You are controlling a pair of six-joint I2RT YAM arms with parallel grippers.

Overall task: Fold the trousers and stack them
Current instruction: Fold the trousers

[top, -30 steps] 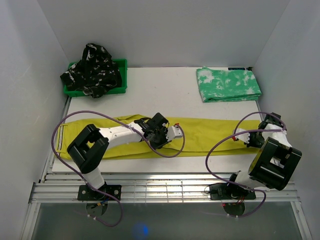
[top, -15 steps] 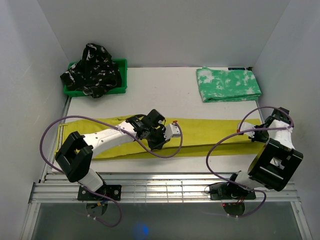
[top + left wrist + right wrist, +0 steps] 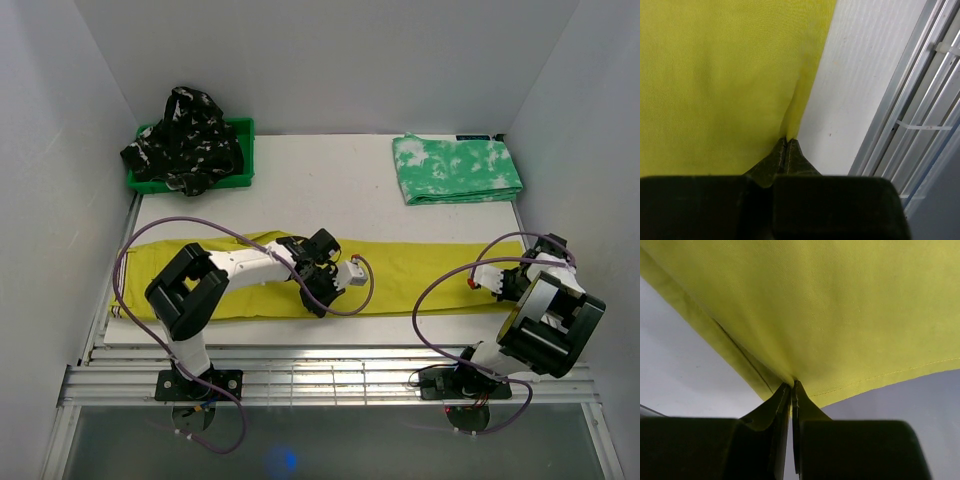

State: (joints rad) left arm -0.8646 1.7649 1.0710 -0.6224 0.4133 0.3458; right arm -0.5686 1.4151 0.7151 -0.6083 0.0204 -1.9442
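Observation:
The mustard-yellow trousers point(image 3: 420, 268) lie stretched flat across the near part of the table. My left gripper point(image 3: 318, 298) is shut on their near edge at the middle; the left wrist view shows the cloth point(image 3: 715, 75) pinched at my closed tips point(image 3: 788, 141). My right gripper point(image 3: 508, 281) is shut on the right end of the trousers; the right wrist view shows the hem point(image 3: 830, 305) pinched at my closed tips point(image 3: 792, 385). The green-and-white pair point(image 3: 455, 168) lies folded at the back right. The black patterned pair point(image 3: 185, 140) is heaped at the back left.
The black pair sits in a green plastic bin point(image 3: 243, 150) by the left wall. A metal rail point(image 3: 330, 380) runs along the table's near edge, also seen in the left wrist view point(image 3: 920, 100). White walls close three sides.
My left gripper has shifted toward the near edge of the yellow trousers, its elbow swinging right and back. My right gripper has moved slightly nearer at the right end.

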